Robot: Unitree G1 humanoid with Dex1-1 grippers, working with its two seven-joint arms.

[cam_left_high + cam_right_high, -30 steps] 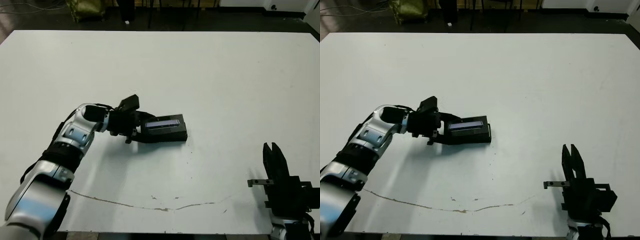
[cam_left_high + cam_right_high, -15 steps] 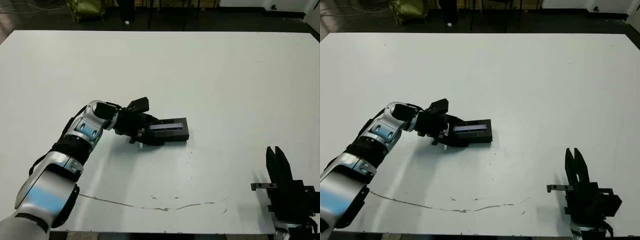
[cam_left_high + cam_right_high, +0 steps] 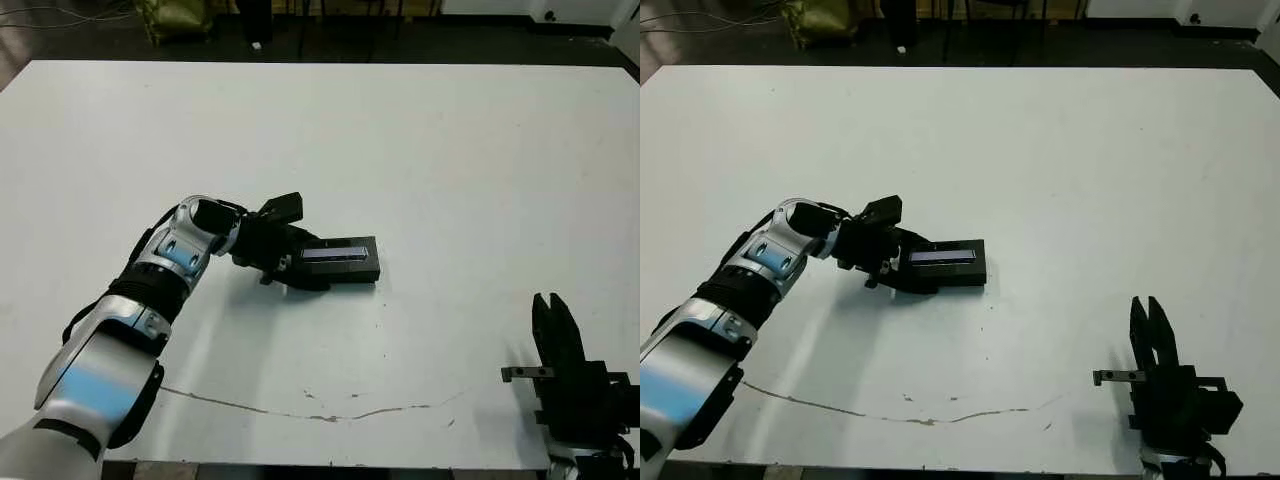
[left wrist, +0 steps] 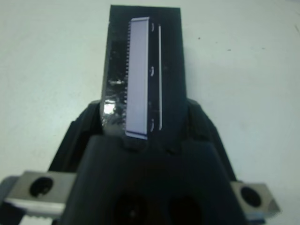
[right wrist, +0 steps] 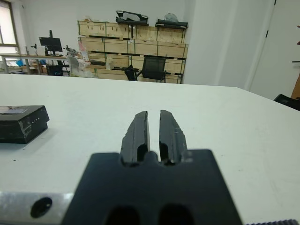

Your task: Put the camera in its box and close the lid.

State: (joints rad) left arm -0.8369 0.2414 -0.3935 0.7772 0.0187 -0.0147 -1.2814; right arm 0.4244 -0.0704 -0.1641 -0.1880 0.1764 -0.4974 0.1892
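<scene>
Lid (image 3: 340, 252) atop box (image 3: 345, 275), left gripper (image 3: 300, 268) alongside.

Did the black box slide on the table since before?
Yes. The box, pushed by the left gripper, has slid a little toward the robot's right, judged against the crack line on the table.

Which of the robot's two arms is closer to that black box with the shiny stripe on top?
The left. Its left gripper is right at the closed box, at the end nearer the robot's left. The right gripper sits apart near the table's front edge, jaws nearly together.
</scene>
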